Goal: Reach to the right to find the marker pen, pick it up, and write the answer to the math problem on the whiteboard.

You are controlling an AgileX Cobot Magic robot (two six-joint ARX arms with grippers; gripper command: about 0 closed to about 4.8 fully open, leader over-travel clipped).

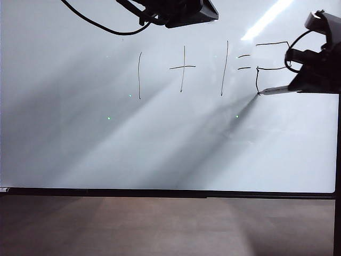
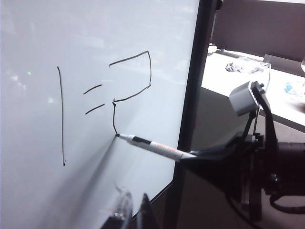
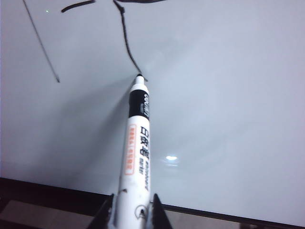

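The whiteboard [image 1: 80,133] fills the exterior view. The math problem [image 1: 184,69] reads one plus one, then two equals dashes. To their right is the answer [image 1: 269,58], an angular figure with a top line, a right side, a middle line and a short downstroke on its left. My right gripper [image 3: 132,202] is shut on the marker pen [image 3: 138,143]. Its dark tip touches the board at the lower end of that downstroke [image 2: 116,135]. My left gripper [image 2: 133,207] hovers at the top middle of the exterior view, its fingertips close together with nothing between them.
The board's black frame [image 1: 160,193] runs along the near edge, with brown table [image 1: 160,224] in front. My left gripper, with its cable [image 1: 178,12], hangs over the board's far edge. Past the board's right frame [image 2: 190,95] stands a pale table with clutter [image 2: 248,67].
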